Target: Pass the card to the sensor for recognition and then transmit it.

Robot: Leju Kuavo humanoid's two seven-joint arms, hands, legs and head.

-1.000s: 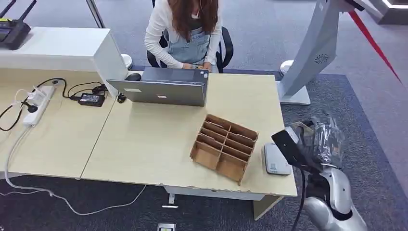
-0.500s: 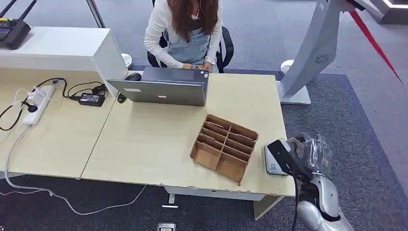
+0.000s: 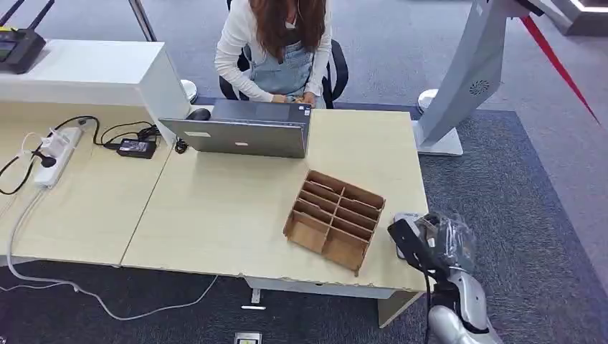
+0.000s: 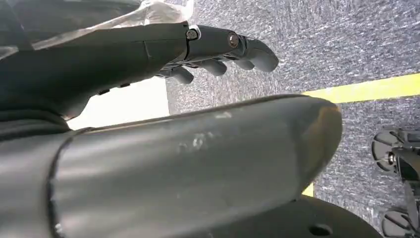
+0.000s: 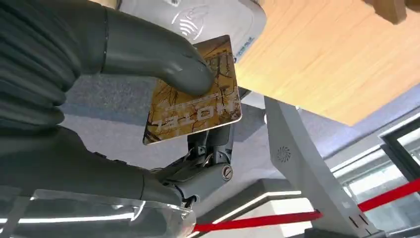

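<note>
My right hand [image 3: 446, 244], wrapped in clear plastic, pinches a brown patterned hotel card [image 5: 195, 96] between its thumb [image 5: 163, 54] and the fingers beneath. In the head view the dark camera mount on my right wrist hangs just over the white sensor [image 3: 403, 218] at the table's front right corner, covering most of it. The right wrist view has the sensor's [image 5: 198, 17] wave mark right behind the card's edge; whether they touch I cannot tell. My left hand [image 4: 218, 49] hangs over grey carpet with its fingers stretched out and nothing in them.
A cardboard divider box [image 3: 334, 219] lies just left of the sensor on the wooden table [image 3: 215, 215]. A person [image 3: 276, 43] works at a laptop [image 3: 240, 135] on the far side. A power strip [image 3: 57, 154] lies far left. A grey stand [image 3: 459, 86] rises on the right.
My right hand has come almost straight down with the card, toward the sensor. The rest is unchanged.
</note>
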